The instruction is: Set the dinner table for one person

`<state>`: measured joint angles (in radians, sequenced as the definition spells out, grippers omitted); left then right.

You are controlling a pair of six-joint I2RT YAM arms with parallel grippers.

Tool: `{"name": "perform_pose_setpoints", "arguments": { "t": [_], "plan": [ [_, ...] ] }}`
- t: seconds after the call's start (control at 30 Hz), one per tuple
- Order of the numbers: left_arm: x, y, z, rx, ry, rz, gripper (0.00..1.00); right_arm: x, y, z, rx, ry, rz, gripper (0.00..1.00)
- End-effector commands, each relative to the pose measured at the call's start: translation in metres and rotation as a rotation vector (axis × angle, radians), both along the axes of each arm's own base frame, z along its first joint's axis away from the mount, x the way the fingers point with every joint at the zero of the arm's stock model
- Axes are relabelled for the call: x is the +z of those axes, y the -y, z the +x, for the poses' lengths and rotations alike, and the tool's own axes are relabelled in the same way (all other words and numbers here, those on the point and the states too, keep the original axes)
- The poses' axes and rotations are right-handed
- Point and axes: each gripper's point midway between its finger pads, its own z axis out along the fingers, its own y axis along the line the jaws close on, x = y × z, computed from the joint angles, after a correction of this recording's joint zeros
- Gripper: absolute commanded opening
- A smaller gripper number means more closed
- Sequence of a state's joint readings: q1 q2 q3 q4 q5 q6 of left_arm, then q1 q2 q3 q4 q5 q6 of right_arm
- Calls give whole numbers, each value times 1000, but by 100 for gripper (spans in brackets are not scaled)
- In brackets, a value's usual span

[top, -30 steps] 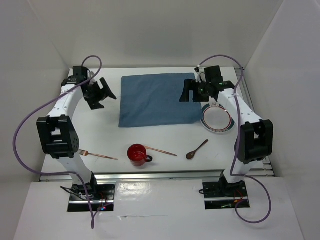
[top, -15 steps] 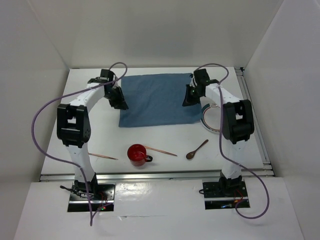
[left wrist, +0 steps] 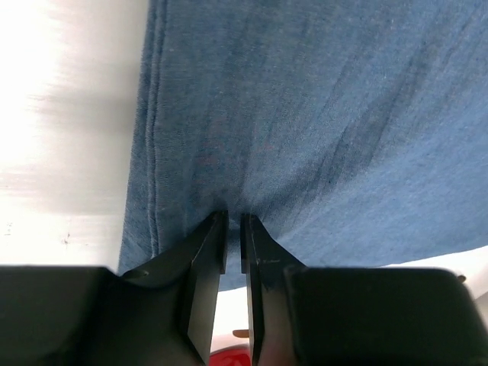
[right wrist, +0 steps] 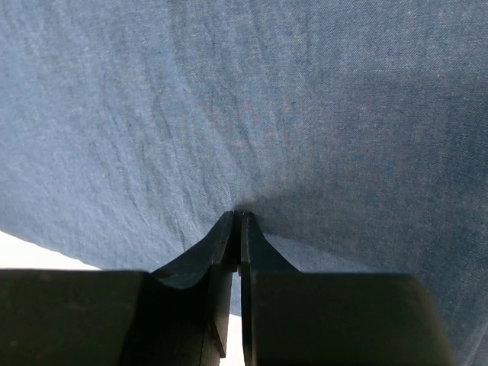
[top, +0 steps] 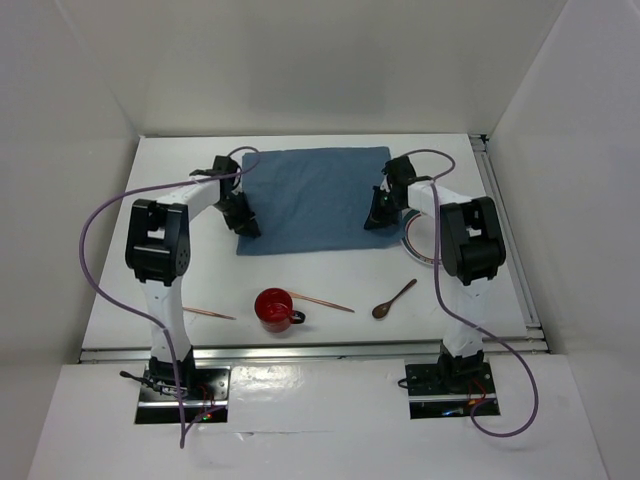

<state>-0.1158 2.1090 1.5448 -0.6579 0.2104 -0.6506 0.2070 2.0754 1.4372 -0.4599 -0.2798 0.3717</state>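
A blue cloth placemat lies flat at the back middle of the white dinner table. My left gripper is down at the mat's left edge, near its front corner. In the left wrist view its jaws are closed to a thin slit, with the placemat puckered at their tips. My right gripper is at the mat's right edge. In the right wrist view its jaws are shut, pinching a fold of the placemat.
A white plate with a coloured rim sits right of the mat, partly behind the right arm. Along the front are a fork, a red cup, a thin copper-coloured utensil and a brown spoon. White walls enclose three sides.
The left arm swung inward and down from beside the mat onto its left edge, and the right arm came almost straight down onto its right edge. Both grippers went from wide open to closed on the cloth.
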Motion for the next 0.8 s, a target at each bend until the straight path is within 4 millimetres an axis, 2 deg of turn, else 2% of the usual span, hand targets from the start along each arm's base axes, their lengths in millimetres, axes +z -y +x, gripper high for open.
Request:
{"name": "perform_pose_setpoints", "arguments": {
  "t": [0.0, 0.03, 0.1, 0.13, 0.2, 0.23, 0.27, 0.33, 0.37, 0.7, 0.77],
  "plan": [
    [-18, -22, -16, 48, -59, 77, 32, -7, -8, -21, 14, -23, 11, 8],
    [-23, -28, -20, 59, -75, 91, 32, -16, -6, -31, 13, -53, 5, 8],
    [-17, -34, -21, 73, -63, 98, 32, -20, -13, -41, 36, -61, 2, 8],
    [-21, -35, -26, 72, -77, 100, 32, -22, -12, -48, 28, -77, 2, 8],
    [-22, -37, -34, 73, -95, 111, 32, -20, -18, -56, 48, -70, 3, 8],
    [-13, -43, -31, 79, -69, 120, 32, -17, -18, -58, 48, -66, 4, 8],
    [-17, -45, -35, 81, -81, 132, 32, -20, -15, -63, 44, -75, -7, 8],
    [-15, -48, -42, 74, -78, 144, 32, -15, -15, -69, 40, -67, -12, 8],
    [-12, -48, -47, 74, -83, 145, 32, -18, -13, -76, 40, -83, -17, 8],
    [-1, -52, -55, 71, -61, 164, 32, -9, -9, -86, 19, -74, -18, 10],
    [5, -53, -56, 62, -49, 165, 38, 1, -9, -79, 14, -47, -20, 11]
  ]
}}
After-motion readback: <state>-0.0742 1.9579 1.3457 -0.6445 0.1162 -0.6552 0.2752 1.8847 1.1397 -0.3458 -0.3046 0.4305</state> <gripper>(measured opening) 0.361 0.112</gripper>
